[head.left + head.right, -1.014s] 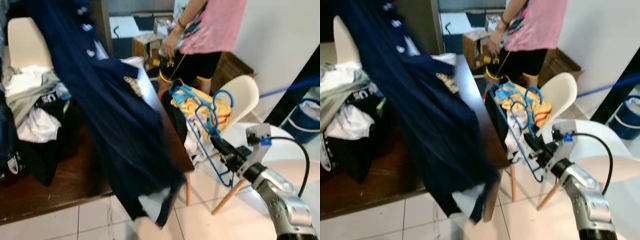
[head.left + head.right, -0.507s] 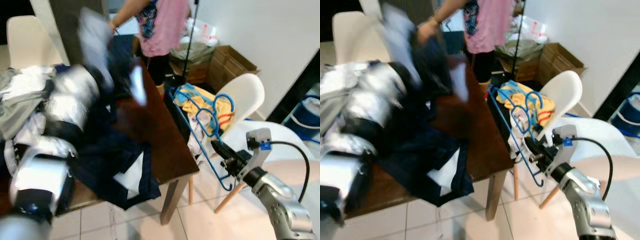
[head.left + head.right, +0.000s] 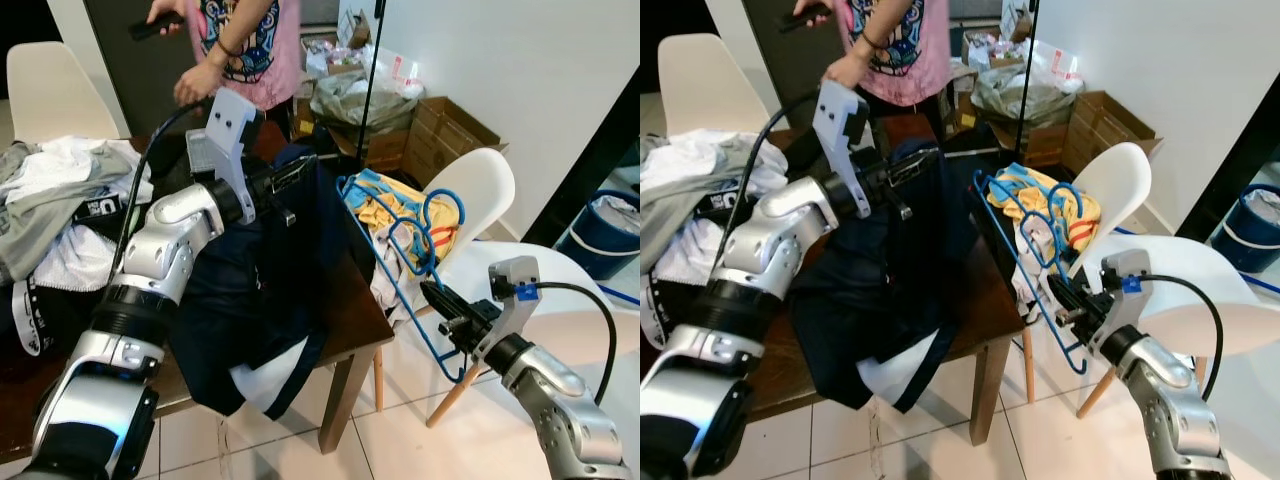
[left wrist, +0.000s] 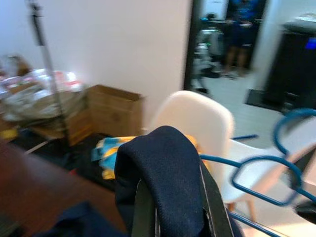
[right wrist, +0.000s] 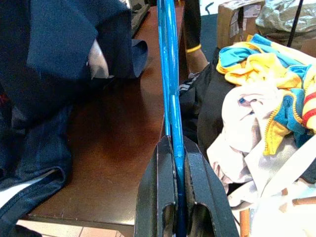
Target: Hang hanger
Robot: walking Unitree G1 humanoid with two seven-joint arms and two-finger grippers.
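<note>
A blue hanger [image 5: 167, 59] slants from the white chair toward the floor, and my right gripper [image 3: 434, 294] is shut on its shoulder beside the brown table [image 3: 352, 312]. Its hooks [image 3: 447, 191] rise over the clothes on the chair. My left gripper [image 3: 298, 173] is raised over the table, shut on a fold of a dark navy garment [image 3: 262, 300]. The garment hangs down over the table's front edge. In the left wrist view the navy cloth [image 4: 163, 163] drapes over and between the fingers [image 4: 144, 207].
A person in a pink shirt [image 3: 245, 45] stands behind the table. Piled clothes [image 3: 60, 195] cover its left side. A white chair [image 3: 485, 185] heaped with yellow and blue clothes stands right of it, near a black pole [image 3: 368, 80], cardboard boxes [image 3: 450, 135] and a blue bucket [image 3: 608, 225].
My left arm has come down into view and now holds the navy garment bunched over the table. The person has moved to the left behind the table. My right gripper keeps the hanger, hardly moved.
</note>
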